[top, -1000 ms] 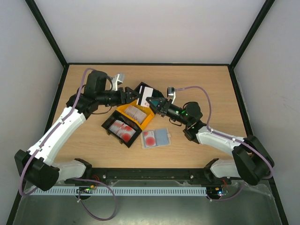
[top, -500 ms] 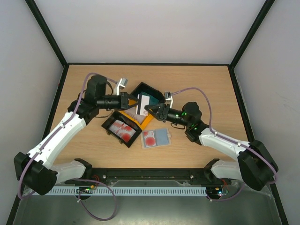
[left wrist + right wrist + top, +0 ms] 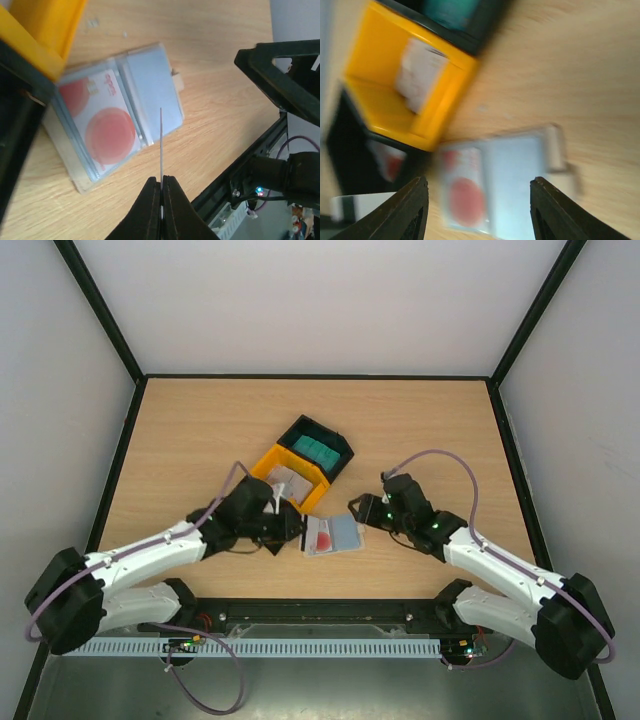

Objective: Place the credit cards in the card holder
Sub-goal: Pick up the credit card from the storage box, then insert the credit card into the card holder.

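Observation:
The card holder [image 3: 150, 95] lies open on the table, light blue inside, with a red-blotched credit card [image 3: 107, 135] in its left pocket. My left gripper [image 3: 161, 182] is shut on another thin credit card [image 3: 161, 145], seen edge-on, standing just above the holder's left edge. In the top view the left gripper [image 3: 288, 526] is at the left of the holder [image 3: 340, 532] and my right gripper [image 3: 357, 512] at its right. The right gripper [image 3: 478, 180] is open and holds nothing, with the blurred holder [image 3: 520, 180] between its fingers.
A yellow tray [image 3: 268, 462] with white-grey cards [image 3: 291, 480] stands behind the holder, joined to a black tray [image 3: 342, 448] with teal cards [image 3: 314, 449]. My left arm covers the tray on the other side. The table's front rail [image 3: 320, 612] is close by.
The card passed from my right gripper to my left above the trays. The left arm carried it down to the holder. The right gripper opened and came to the holder's right.

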Controlling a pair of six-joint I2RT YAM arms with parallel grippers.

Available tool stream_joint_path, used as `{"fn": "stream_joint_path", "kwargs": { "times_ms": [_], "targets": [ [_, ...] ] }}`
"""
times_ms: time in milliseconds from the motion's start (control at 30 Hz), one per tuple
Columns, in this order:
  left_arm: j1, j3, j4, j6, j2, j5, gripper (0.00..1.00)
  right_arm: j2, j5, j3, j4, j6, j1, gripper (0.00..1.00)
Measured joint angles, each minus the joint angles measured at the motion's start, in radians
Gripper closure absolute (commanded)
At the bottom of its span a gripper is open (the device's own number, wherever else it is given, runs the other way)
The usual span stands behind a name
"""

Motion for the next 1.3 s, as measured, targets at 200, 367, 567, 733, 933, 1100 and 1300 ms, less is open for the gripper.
{"fn": "stream_joint_path", "kwargs": {
  "times_ms": [200, 367, 567, 733, 933, 1100, 1300],
  "targets": [
    [-0.2, -0.09, 0.256, -0.164, 0.105, -0.202, 0.98, -0.002, 0.08, -0.055, -0.191, -0.067, 0.025, 0.41],
    [-0.222, -0.111, 0.413, -0.257, 0.225, -0.273, 0.98, 0.071, 0.102, -0.056, -0.219, -0.094, 0.067, 0.4],
    [-0.221, -0.121, 0.442, -0.299, 0.257, -0.312, 0.98, 0.115, 0.118, -0.055, -0.223, -0.101, 0.096, 0.39],
    [-0.221, -0.123, 0.488, -0.329, 0.275, -0.314, 0.98, 0.167, 0.123, -0.054, -0.212, -0.122, 0.099, 0.4],
    [-0.218, -0.124, 0.532, -0.359, 0.335, -0.314, 0.98, 0.233, 0.128, -0.041, -0.201, -0.158, 0.1, 0.51],
    [-0.211, -0.124, 0.562, -0.372, 0.367, -0.309, 0.98, 0.257, 0.135, -0.031, -0.192, -0.173, 0.1, 0.59],
    [-0.201, -0.124, 0.602, -0.382, 0.408, -0.291, 0.98, 0.27, 0.136, -0.03, -0.182, -0.177, 0.1, 0.69]
  ]
}}
